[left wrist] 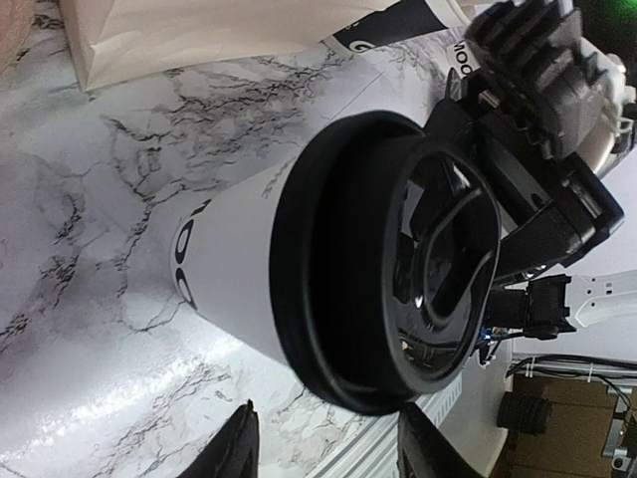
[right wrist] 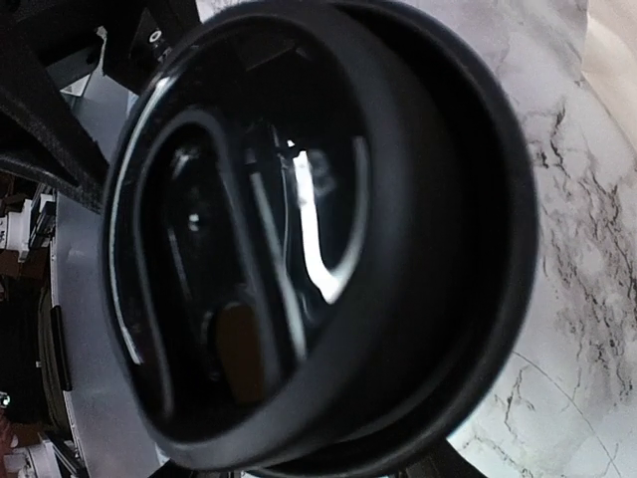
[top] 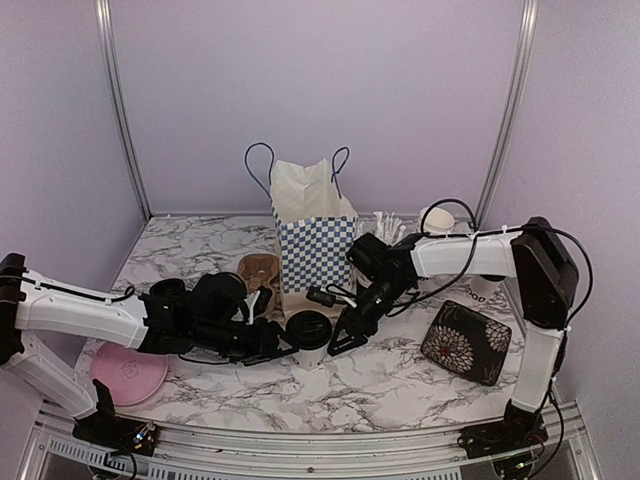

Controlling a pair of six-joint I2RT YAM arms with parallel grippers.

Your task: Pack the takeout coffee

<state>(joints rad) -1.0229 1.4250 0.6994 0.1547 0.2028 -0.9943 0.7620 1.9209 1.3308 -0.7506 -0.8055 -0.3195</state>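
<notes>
A white takeout coffee cup (top: pixel 308 338) with a black lid (left wrist: pixel 383 264) stands on the marble table in front of the checked bag. My left gripper (left wrist: pixel 333 438) comes at it from the left, open, its fingertips (left wrist: pixel 237 443) just short of the lid. My right gripper (top: pixel 346 336) sits against the cup's right side, jaws apart. In the right wrist view the lid (right wrist: pixel 318 229) fills the frame and hides most of the fingers. The brown pulp carrier (top: pixel 262 272) lies behind my left arm. A second white cup (top: pixel 437 218) stands at the back right.
A blue-and-white checked paper bag (top: pixel 312 250) with tissue stands at centre back. White straws (top: pixel 390 228) stick up to the right of it. A pink plate (top: pixel 128 372) lies front left, and a dark floral pouch (top: pixel 465 342) front right.
</notes>
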